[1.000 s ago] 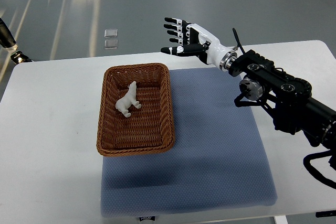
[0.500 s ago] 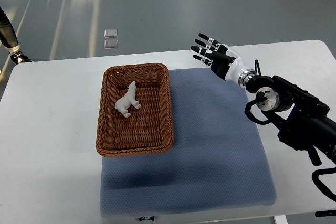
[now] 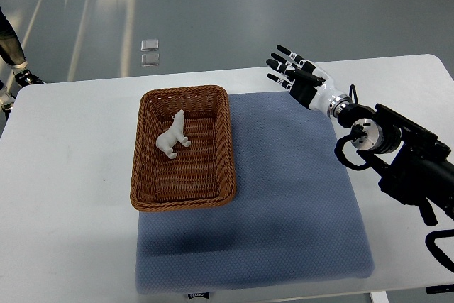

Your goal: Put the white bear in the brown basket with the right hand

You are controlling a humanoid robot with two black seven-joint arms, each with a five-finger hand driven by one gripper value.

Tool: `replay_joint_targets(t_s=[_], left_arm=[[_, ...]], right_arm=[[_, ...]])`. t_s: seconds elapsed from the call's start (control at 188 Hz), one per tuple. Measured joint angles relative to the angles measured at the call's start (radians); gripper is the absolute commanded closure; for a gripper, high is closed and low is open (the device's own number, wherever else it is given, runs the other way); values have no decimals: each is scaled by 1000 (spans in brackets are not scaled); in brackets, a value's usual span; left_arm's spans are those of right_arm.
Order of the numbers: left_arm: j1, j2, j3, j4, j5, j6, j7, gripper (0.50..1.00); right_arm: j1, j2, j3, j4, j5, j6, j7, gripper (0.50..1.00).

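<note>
bear (image 3: pixel 173 137) lay in basket (image 3: pixel 218 148), table's left-centre | your right hand (image 3: pixel 296 76) hung spread, empty, by far edge | risk: careless retreat could have snagged mat (image 3: pixel 284 196)

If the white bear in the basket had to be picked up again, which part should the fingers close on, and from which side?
Grip the white bear across its body, coming from straight above. It sits in the far half of the brown basket, whose raised walls block a sideways approach. The right hand is open, off to the right.
</note>
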Motion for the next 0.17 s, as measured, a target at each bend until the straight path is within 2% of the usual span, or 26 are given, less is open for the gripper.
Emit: replay_joint_targets(t_s=[0.17], left_arm=[[0,0,0,0,0,0,0,500]], right_arm=[[-8,0,-1,0,-1,7,0,570]])
